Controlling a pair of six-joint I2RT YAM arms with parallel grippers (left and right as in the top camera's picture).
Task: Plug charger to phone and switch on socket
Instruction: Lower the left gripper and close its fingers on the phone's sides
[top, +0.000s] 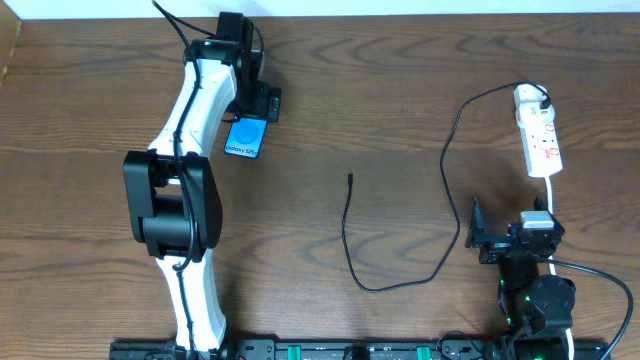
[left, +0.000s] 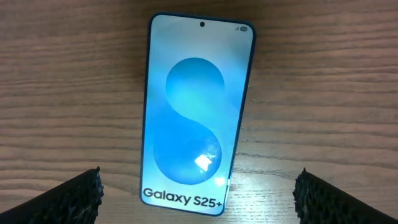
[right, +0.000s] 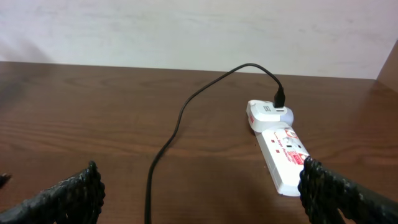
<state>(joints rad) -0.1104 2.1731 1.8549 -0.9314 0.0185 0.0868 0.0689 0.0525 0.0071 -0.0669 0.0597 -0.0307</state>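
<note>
The phone (top: 246, 138) lies flat on the table at the back left, its blue screen up with "Galaxy S25+" on it. It lies in the middle of the left wrist view (left: 198, 112). My left gripper (left: 198, 199) is open above the phone's near end, one finger on each side, not touching it. The charger (top: 350, 235) is a thin black cable curling across the middle, its free tip (top: 351, 179) lying loose, its other end plugged into the socket (top: 538, 130) at the back right. My right gripper (right: 199, 196) is open and empty, short of the socket (right: 283, 152) and the cable (right: 165, 149).
A white cord (top: 551, 190) runs from the socket toward my right arm at the front right. The table's back edge meets a pale wall (right: 186, 31). Bare wood lies between the phone and the cable tip.
</note>
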